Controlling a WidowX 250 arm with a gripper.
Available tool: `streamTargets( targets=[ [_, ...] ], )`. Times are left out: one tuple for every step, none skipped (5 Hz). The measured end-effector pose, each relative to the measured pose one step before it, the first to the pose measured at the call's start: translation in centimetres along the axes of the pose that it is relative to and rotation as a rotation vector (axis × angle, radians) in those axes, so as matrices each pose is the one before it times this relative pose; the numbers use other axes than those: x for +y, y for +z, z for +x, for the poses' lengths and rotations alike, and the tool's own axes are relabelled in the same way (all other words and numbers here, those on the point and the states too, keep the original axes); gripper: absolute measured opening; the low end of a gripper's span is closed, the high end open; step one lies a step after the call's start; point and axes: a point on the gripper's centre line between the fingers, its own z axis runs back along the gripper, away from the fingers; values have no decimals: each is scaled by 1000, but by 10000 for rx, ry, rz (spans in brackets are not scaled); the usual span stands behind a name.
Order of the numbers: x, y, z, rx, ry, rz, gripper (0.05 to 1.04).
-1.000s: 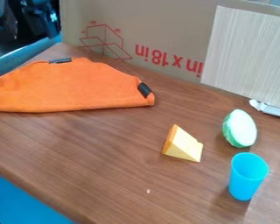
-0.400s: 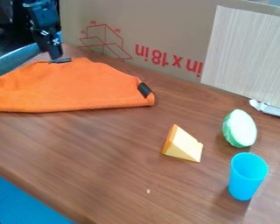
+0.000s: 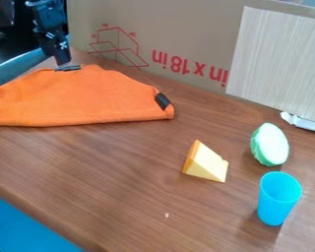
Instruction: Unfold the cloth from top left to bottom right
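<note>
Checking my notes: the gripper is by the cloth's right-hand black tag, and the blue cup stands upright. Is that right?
No, the tag is wrong: the camera view shows the gripper by the far black tag of the cloth. The blue cup does stand upright.

The arm (image 3: 48, 18) is black (with white markings (image 3: 63, 46)).

Surfaces: matt cloth, wood-look bench, smooth plastic.
Orange folded cloth (image 3: 81, 98): soft, matt, faintly fuzzy. Brown wood-grained bench (image 3: 114, 167): smooth, low sheen. Translucent blue cup (image 3: 276, 202): plastic-looking, smooth. Yellow-orange wedge (image 3: 207, 163): matt, smooth-faced. Tan printed board (image 3: 186, 34): cardboard, matt. Pale upright panel (image 3: 282, 61): fine streaked grain, dull finish.
</note>
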Motion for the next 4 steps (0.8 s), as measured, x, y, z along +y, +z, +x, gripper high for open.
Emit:
streamTargets(
  targets=[
    [373,-210,94,138,90,89,999],
    [-215,-819,-80,258,18,-127,999],
    [-134,-1577,-172,288,52,126,999],
    [-313,-722,-39,-42,119,62,1000]
  ],
)
